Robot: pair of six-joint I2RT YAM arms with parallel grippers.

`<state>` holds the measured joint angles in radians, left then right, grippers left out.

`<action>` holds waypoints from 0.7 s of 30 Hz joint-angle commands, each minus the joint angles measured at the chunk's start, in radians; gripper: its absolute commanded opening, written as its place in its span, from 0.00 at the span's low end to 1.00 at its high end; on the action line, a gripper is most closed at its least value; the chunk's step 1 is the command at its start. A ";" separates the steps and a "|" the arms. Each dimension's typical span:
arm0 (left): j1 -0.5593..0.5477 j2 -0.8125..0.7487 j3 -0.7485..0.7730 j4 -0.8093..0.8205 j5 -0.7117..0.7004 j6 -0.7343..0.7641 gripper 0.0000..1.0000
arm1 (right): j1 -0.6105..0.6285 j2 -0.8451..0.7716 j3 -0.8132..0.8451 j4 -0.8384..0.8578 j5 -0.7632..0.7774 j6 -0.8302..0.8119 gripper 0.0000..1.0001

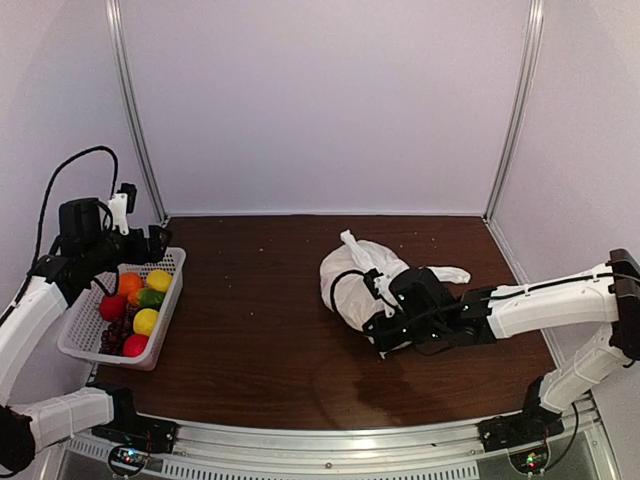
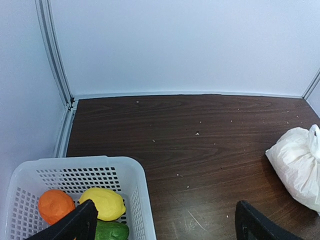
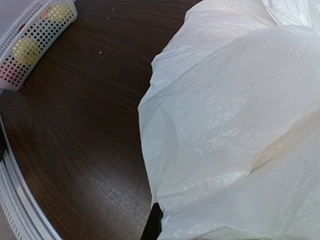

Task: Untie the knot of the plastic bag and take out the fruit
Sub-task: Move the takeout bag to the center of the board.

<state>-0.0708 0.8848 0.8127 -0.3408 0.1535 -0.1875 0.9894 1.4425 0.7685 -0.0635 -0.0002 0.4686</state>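
The white plastic bag (image 1: 352,283) lies bulging on the dark table right of centre. A short ear-like tip of the knot (image 1: 349,242) sticks up at its far end, and a loose handle end trails to the right. The bag fills much of the right wrist view (image 3: 235,125). My right gripper (image 1: 385,330) is against the bag's near side. One black finger (image 3: 152,226) shows near the middle under the plastic, so it looks shut on the bag. No fruit shows inside the bag. My left gripper (image 1: 160,243) is wide open and empty above the basket's far end (image 2: 165,230).
A white slatted basket (image 1: 72,340) stands at the left edge. It holds an orange fruit (image 2: 55,205), a lemon (image 2: 105,202), a green fruit (image 2: 112,231), red apples and dark grapes. Walls and metal posts enclose the table.
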 commanded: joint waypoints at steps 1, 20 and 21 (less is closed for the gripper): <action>-0.050 -0.023 -0.023 0.063 0.004 -0.107 0.98 | 0.113 -0.033 -0.010 -0.005 0.042 0.045 0.00; -0.300 -0.171 -0.063 0.006 -0.112 -0.259 0.97 | 0.327 -0.144 0.148 -0.256 0.272 0.056 0.76; -0.300 -0.175 -0.065 0.006 -0.097 -0.267 0.97 | 0.324 -0.169 0.171 -0.297 0.312 0.049 0.80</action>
<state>-0.3668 0.7338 0.7494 -0.3180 0.0639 -0.4286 1.3136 1.3907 0.8486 -0.1982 0.1383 0.5510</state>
